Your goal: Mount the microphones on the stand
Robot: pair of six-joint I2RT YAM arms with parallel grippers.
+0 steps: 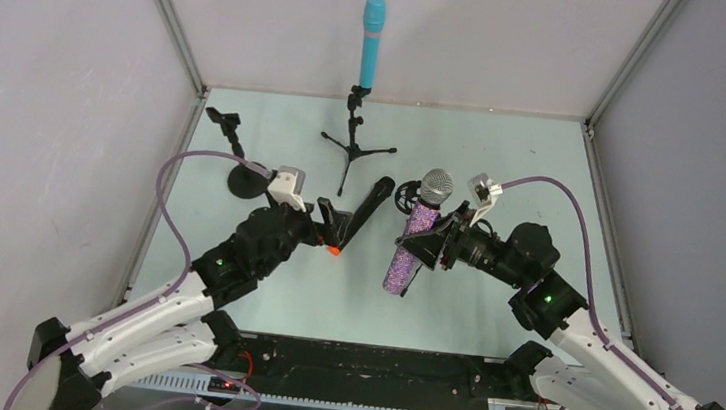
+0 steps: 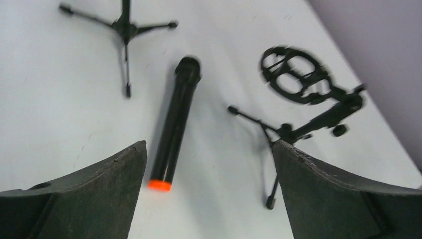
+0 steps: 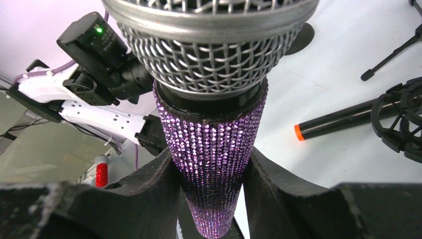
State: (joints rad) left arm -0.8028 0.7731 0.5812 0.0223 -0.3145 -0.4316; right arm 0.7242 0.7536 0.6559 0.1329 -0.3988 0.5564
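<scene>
Top external view gives me a pale mint-green counter (image 1: 505, 148) boxed in by plain grey-white walls (image 1: 49, 84) with aluminium corner posts.

At the upper centre of the frame a thin black tripod stand (image 1: 353, 146) is upright, and its clip holds the all-turquoise stick microphone (image 1: 371, 40) vertically. To the upper left is a black stand with a round disc base (image 1: 244, 180), its clip bare. Just right of centre a black tripod stand with a ring-shaped shock mount (image 1: 406, 197) stands upright on the counter.

The black stick microphone with the orange end (image 1: 371, 204) lies flat near the middle. On the left wrist view my left tool (image 2: 209, 145) has its fingers wide apart, the orange end lying between them, nothing gripped.

My right tool (image 3: 211, 164) is clamped on the tapered body of the purple glitter microphone with the silver mesh head (image 3: 211, 134), head toward the top of the frame. Its lower end is clear of the counter.
</scene>
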